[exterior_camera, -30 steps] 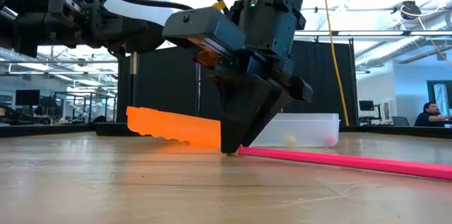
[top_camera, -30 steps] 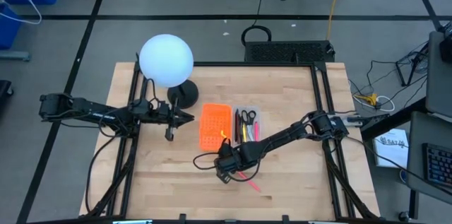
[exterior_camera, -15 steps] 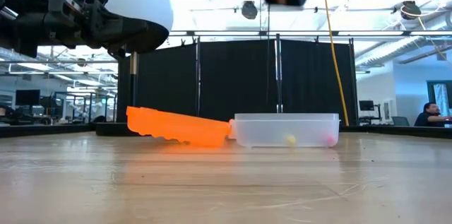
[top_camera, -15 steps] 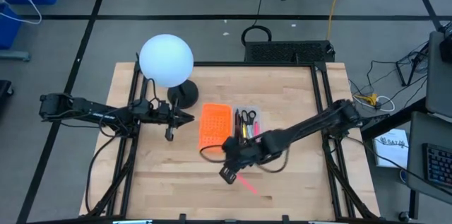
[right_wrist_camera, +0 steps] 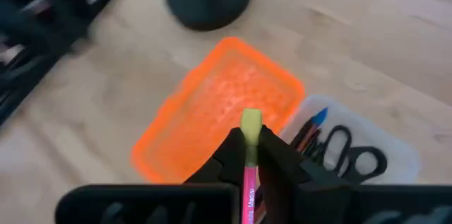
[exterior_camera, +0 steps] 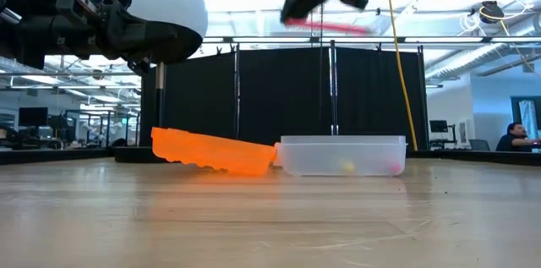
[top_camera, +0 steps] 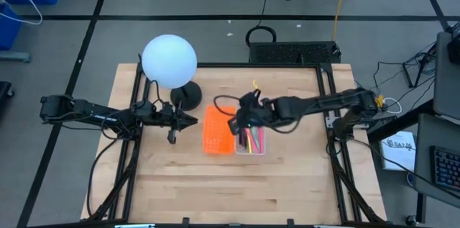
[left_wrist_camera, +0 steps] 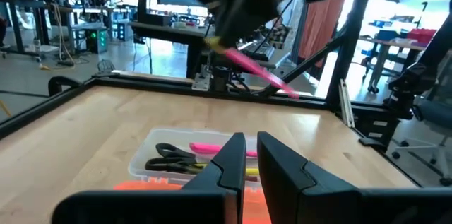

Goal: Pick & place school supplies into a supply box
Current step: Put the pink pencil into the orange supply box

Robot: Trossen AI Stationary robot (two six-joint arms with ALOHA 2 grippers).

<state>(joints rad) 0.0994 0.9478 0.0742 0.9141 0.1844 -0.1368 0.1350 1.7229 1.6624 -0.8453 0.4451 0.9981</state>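
My right gripper [top_camera: 243,118] hovers above the supply box and is shut on a pink pencil [exterior_camera: 331,25]. The supply box [top_camera: 251,137] is a clear shallow tray. It rests flat on the table beside the orange perforated panel [top_camera: 219,129] joined to it. In the tray lie black-handled scissors [right_wrist_camera: 353,155], a blue-tipped pen [right_wrist_camera: 315,120] and other pens. My left gripper [top_camera: 190,119] waits, slightly open, above the table left of the orange panel, touching nothing. My right gripper pinches the pink pencil between its two fingers [right_wrist_camera: 272,155], on the shaft just behind the pale yellow end [right_wrist_camera: 251,124], which sticks out past the fingertips. The pencil is lifted clear, high above the tray, and its long part [left_wrist_camera: 258,73] slants away below the gripper.
A lamp with a white globe [top_camera: 169,60] on a round black base [top_camera: 187,97] stands at the far left of the table, close to my left gripper. Bare wood [top_camera: 237,185] stretches in front of the tray toward the near edge. A person [exterior_camera: 512,136] sits far behind the table.
My right gripper took the pink pencil off the table near the near edge, rose and swung toward the far edge, ending over the tray. The pencil went from lying on the wood to hanging clear in the air.
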